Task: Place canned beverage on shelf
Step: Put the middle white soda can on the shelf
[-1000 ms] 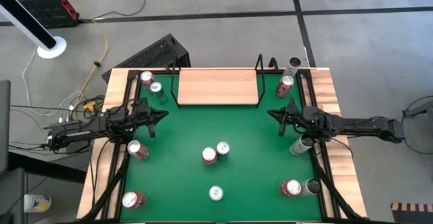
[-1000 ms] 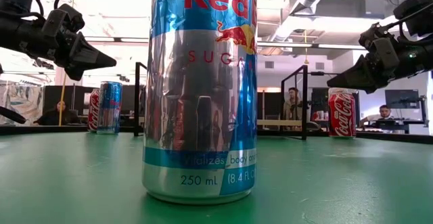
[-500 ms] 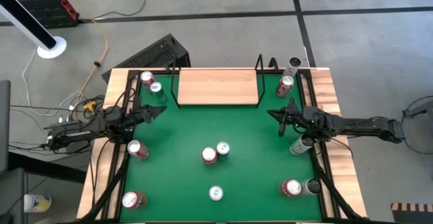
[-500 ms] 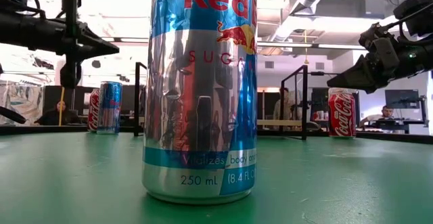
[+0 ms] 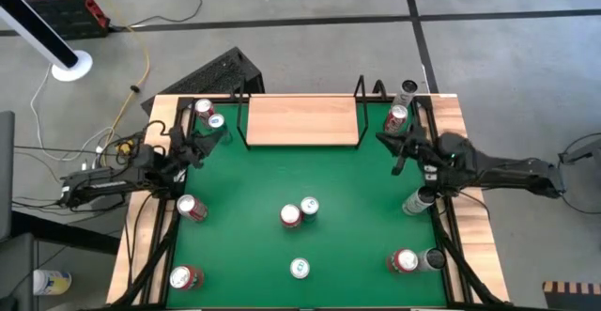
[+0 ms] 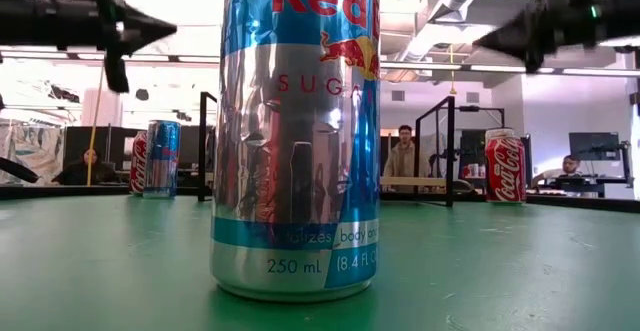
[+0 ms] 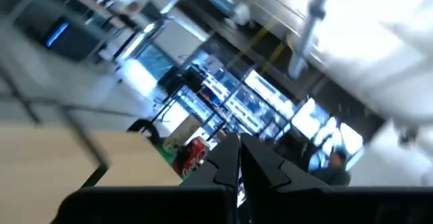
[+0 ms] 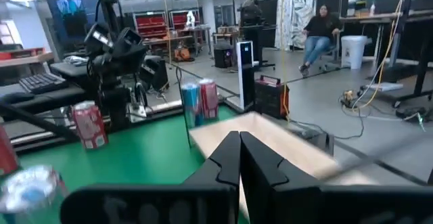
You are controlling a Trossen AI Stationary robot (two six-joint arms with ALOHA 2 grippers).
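Observation:
The shelf [image 5: 302, 120], a light-wood board with black wire ends, stands at the table's far edge; its top is bare. Several beverage cans stand on the green table: a tall blue and silver can [image 6: 297, 131] close to the low camera, a red can and a blue can [image 5: 291, 216] at mid-table, and a red can [image 5: 395, 118] right of the shelf. My left gripper [image 5: 208, 134] hovers shut above the table's left side, near two cans [image 5: 210, 115]. My right gripper [image 5: 383, 139] hovers shut above the right side. Neither holds anything.
More cans stand along the left edge [image 5: 191, 208], at the near left corner [image 5: 185, 277], the near right corner [image 5: 404, 260] and the right edge [image 5: 416, 201]. Wood strips edge the table [image 5: 357, 245]. People sit in the room beyond [image 8: 319, 28].
Both grippers have risen above the table and stayed shut. My left gripper has rolled and tipped its fingers upward. My right gripper has gone up level, most of it in the last half second. No can has moved.

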